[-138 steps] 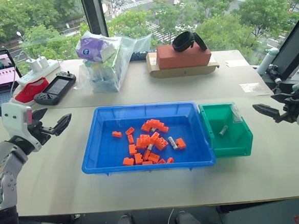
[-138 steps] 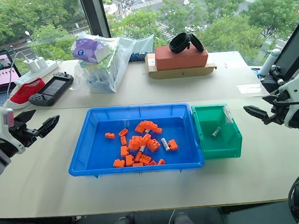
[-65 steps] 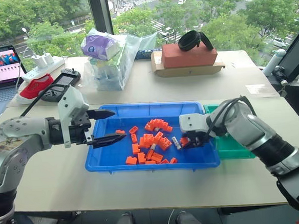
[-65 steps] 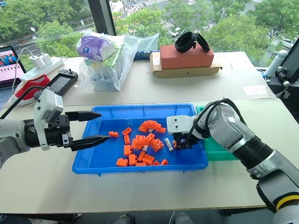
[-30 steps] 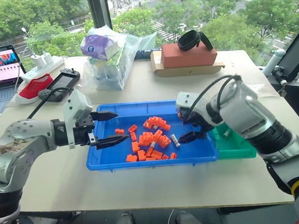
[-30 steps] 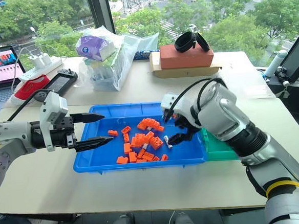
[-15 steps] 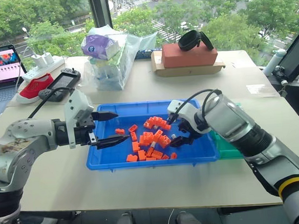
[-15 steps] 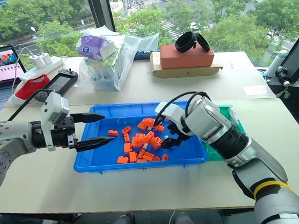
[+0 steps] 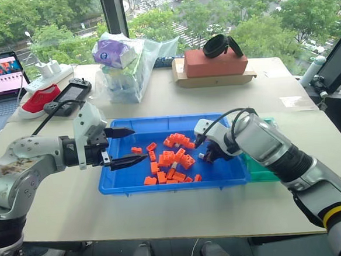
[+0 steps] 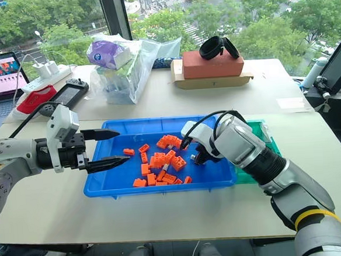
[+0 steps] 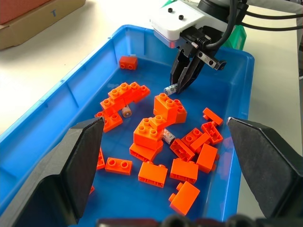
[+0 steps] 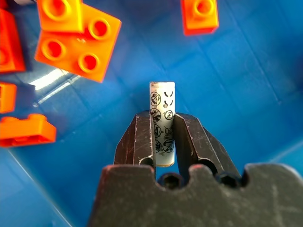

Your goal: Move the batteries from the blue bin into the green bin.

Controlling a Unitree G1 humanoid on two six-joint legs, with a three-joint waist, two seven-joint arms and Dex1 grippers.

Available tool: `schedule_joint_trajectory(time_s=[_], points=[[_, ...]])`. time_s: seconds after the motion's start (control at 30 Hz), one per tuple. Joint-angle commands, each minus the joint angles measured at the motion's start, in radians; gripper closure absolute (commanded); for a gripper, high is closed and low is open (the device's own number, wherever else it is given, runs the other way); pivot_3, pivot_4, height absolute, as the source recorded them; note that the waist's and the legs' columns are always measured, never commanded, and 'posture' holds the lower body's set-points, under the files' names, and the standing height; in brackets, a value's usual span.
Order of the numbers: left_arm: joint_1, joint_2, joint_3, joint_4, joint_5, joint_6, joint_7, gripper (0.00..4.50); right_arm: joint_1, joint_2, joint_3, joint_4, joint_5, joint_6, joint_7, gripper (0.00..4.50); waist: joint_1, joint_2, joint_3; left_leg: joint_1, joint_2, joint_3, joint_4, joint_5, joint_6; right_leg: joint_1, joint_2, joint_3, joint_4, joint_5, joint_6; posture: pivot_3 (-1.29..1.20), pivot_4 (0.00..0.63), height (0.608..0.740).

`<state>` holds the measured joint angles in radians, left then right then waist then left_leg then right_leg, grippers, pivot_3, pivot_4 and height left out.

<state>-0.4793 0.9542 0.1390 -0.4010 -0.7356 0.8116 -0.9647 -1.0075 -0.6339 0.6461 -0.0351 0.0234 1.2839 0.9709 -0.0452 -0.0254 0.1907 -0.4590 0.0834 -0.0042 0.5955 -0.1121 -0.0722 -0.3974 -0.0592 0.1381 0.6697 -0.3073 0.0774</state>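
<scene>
The blue bin (image 9: pixel 158 120) lies mid-table with a heap of orange bricks (image 9: pixel 173 160) in it. My right gripper (image 12: pixel 162 120) points down into the bin's right half and is shut on one of the batteries (image 12: pixel 162 106), a pale cylinder with printed symbols, low over the bin floor. Two more batteries (image 11: pixel 126 111) (image 11: pixel 166 136) lie among the bricks. My left gripper (image 9: pixel 138 145) hovers open over the bin's left part, holding nothing. The green bin (image 9: pixel 261 173) stands against the blue bin's right side, mostly hidden behind my right arm.
At the back of the table are a plastic bag of tissue packs (image 9: pixel 119 64), a red block on cardboard (image 9: pixel 216 63) with a black band on top, a game controller (image 9: pixel 68 94), a power strip and a laptop (image 9: pixel 0 81). A bottle stands at the right edge.
My right gripper has sunk toward the bin floor and closed on the battery that lay between its open fingers. The left arm has moved in over the bin's left part.
</scene>
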Motion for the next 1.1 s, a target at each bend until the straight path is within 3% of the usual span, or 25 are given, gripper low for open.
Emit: schedule_joint_trajectory(time_s=[0.03,0.23,0.4,0.6,0.83,0.9,1.1], points=[[-0.026,0.001,0.015,-0.018,-0.009,-0.008,0.0,0.0,-0.036,-0.043,-0.007,-0.056,0.022,-0.019,0.023,4.22,0.002,0.0,0.0,0.0,0.0,0.0,0.0,0.0,0.0,0.0,0.0,0.0,0.0,0.0,0.0,0.0,0.15,0.739],[-0.048,-0.013,-0.005,-0.011,-0.008,-0.011,-0.007,0.0,-0.178,-0.12,-0.199,-0.025,0.14,-0.007,0.118,4.22,0.001,0.0,0.0,-0.001,0.0,0.0,0.0,0.0,0.0,-0.001,0.0,0.0,0.0,0.0,0.0,0.0,0.15,0.739],[-0.07,-0.022,-0.009,-0.007,-0.012,-0.017,-0.021,0.0,-0.281,-0.331,-0.295,0.152,0.153,-0.118,0.218,4.22,0.013,0.0,0.0,-0.001,0.0,0.0,-0.001,0.0,0.0,0.001,-0.001,-0.001,-0.004,0.0,0.0,0.0,0.15,0.739],[-0.114,-0.041,-0.033,0.035,-0.001,-0.037,-0.05,0.0,-0.121,-0.56,-0.231,0.134,0.108,-0.239,0.338,4.22,0.028,-0.001,0.0,-0.001,0.0,0.0,-0.002,0.0,0.001,0.002,-0.001,-0.004,-0.006,-0.001,-0.001,0.0,0.15,0.739],[-0.14,-0.053,-0.067,0.063,0.033,-0.059,-0.071,0.0,0.01,-0.524,-0.253,0.127,0.099,-0.175,0.279,4.22,-0.003,0.001,0.001,0.001,0.0,-0.001,-0.002,0.001,0.0,0.001,0.0,-0.003,-0.001,-0.001,-0.001,0.0,0.15,0.739],[-0.141,-0.051,-0.07,0.063,0.037,-0.061,-0.075,0.0,0.026,-0.51,-0.252,0.129,0.091,-0.163,0.25,3.19,0.0,0.001,0.001,0.001,0.0,-0.002,-0.002,0.001,0.0,0.002,0.0,-0.003,-0.002,-0.001,-0.001,0.0,0.15,0.739],[-0.136,-0.046,-0.061,0.057,0.038,-0.052,-0.071,0.0,0.005,-0.528,-0.256,0.124,0.071,-0.182,0.239,1.17,0.008,0.001,0.001,0.0,0.0,-0.002,-0.002,0.001,0.0,0.002,-0.001,-0.004,-0.003,-0.001,-0.001,0.0,0.15,0.739]])
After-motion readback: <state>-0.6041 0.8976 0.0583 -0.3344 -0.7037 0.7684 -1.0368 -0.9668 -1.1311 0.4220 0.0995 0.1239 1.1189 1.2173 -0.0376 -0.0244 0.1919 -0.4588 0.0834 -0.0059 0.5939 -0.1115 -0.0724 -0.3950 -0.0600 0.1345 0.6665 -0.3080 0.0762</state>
